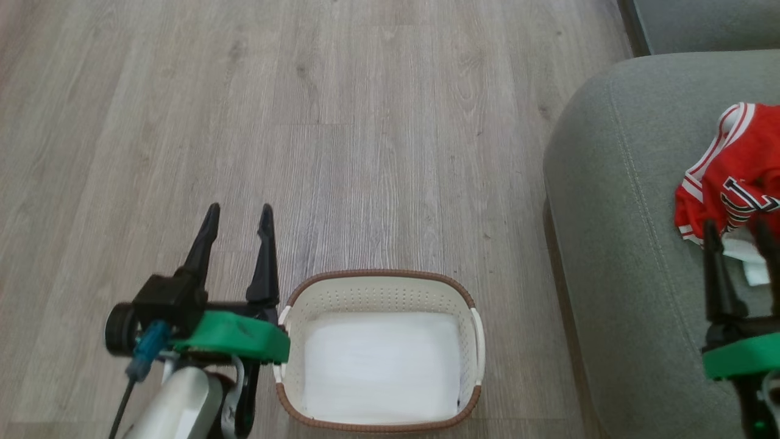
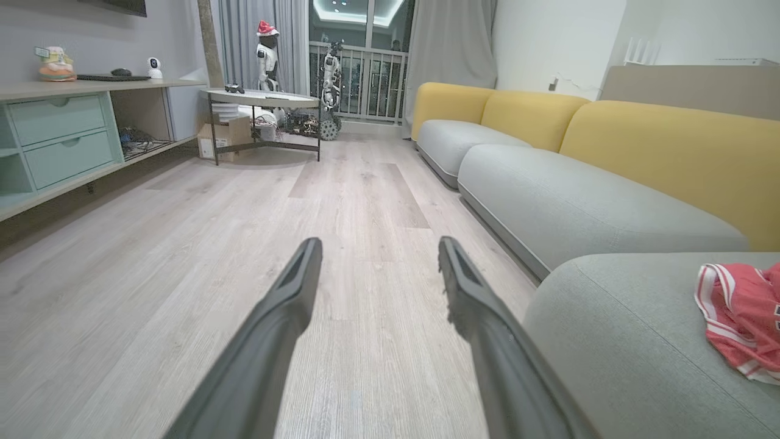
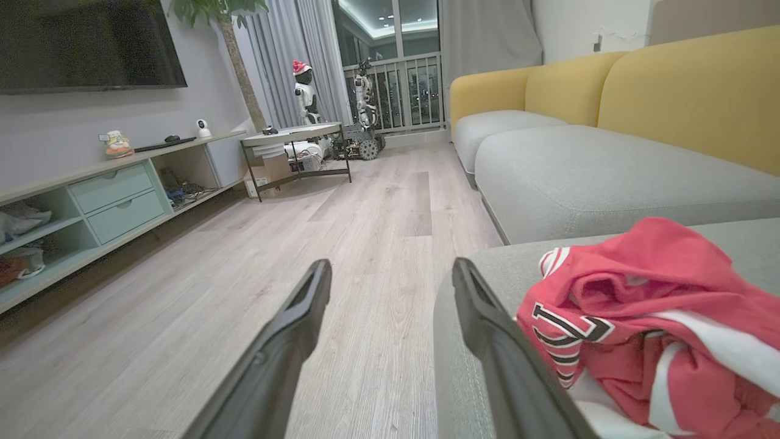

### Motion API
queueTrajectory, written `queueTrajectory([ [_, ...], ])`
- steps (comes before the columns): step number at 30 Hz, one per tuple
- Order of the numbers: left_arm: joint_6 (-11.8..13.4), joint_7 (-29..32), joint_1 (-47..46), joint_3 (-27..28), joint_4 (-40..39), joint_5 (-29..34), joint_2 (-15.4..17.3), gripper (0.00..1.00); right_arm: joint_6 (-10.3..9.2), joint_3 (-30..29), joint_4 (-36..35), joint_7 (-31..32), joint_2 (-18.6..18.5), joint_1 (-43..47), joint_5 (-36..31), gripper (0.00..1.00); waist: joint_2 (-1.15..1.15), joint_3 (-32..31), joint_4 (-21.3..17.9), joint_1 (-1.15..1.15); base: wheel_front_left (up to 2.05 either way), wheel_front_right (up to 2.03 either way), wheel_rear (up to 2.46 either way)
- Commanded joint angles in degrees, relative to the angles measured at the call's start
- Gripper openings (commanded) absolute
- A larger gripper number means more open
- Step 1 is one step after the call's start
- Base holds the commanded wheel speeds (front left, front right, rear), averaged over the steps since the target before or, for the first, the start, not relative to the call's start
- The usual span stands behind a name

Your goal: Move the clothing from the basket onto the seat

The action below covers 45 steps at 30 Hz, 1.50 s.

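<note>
We see the clothing (image 1: 737,177) bunched in a red heap with white stripes and black lettering at the right edge of the head view. It lies on the seat (image 1: 615,213), the grey-green cushion that takes up the right side of that frame. The right tool (image 1: 736,225) stands at the lower right, its two dark fingers pointing up the frame and spread wide, their tips at the heap's lower edge. In the right wrist view the cloth lies to the right of the right-hand finger, with floor and cushion edge in the gap, so this tool grips nothing. Whether that finger touches the cloth we cannot tell. The basket (image 1: 381,277) stands on the floor (image 1: 365,122) at the bottom centre of the head view, left of the seat and apart from it, with a flat white sheet (image 1: 381,366) lying on its bottom. The left tool (image 1: 239,212) is at the lower left, just beside the basket's left rim, fingers parted over the floor and holding nothing. In the left wrist view yellow back cushions (image 2: 670,152) run along the upper right.
</note>
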Motion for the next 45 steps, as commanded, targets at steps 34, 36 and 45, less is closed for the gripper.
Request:
queueTrajectory([
  [34, -13.9, -0.5, 6.4, 18.7, 5.5, 13.3, -12.1, 1.0, -0.01, 6.5, -2.7, -0.5, 3.8, -1.7, -4.8, 1.0, 0.0, -0.5, -1.0, 0.0, 0.0, 0.0, 0.0],
  [36, -14.2, -0.5, 6.4, 19.1, 5.9, 13.5, -12.2, 1.0, -0.01, 6.5, -2.8, -0.5, 3.8, -1.8, -4.8, 1.0, 0.0, -0.5, -1.0, 0.0, 0.0, 0.0, 0.0],
  [45, -15.2, 0.0, 7.8, 17.4, 9.0, 13.3, -12.5, 0.0, 0.0, 5.5, -1.0, 0.0, 4.5, 0.1, -5.0, 0.0, 0.0, -0.4, -1.1, 0.0, 0.0, 0.0, 0.0],
])
